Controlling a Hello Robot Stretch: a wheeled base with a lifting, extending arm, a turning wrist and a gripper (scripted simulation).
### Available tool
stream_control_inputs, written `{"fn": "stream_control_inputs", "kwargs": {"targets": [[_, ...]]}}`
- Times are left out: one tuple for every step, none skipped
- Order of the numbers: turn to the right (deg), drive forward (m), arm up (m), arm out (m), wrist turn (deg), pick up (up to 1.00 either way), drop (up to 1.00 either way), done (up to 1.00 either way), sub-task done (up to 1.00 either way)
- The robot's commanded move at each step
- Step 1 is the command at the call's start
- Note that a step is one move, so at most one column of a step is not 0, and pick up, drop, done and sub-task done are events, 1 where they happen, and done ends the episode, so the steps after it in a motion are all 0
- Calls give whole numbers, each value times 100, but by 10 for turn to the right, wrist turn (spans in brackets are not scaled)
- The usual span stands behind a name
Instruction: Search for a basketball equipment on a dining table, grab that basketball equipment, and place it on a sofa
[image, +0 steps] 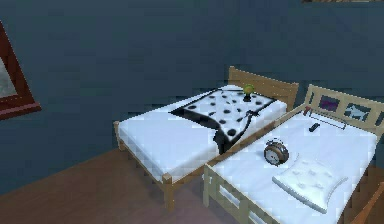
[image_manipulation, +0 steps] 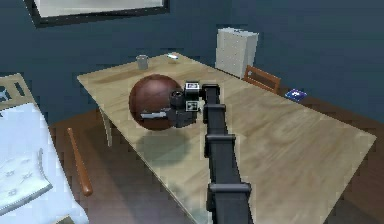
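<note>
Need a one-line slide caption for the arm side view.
Stretch's arm reaches across the wooden table, its gripper at a reddish-brown basketball.

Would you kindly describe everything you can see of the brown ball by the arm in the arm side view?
The ball is a round, dark reddish-brown sphere with a faint dark seam line, a basketball by its look, smooth and matte. It hangs at the far end of the hand, which holds it from the picture's right, clear of the light wooden table below.
</note>
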Motion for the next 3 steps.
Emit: {"fn": "stream_control_inputs", "kwargs": {"targets": [[0,0,10,0,0,0,0,0,0],[0,0,0,0,-450,0,0,0,0],[0,0,0,0,-450,0,0,0,0]]}}
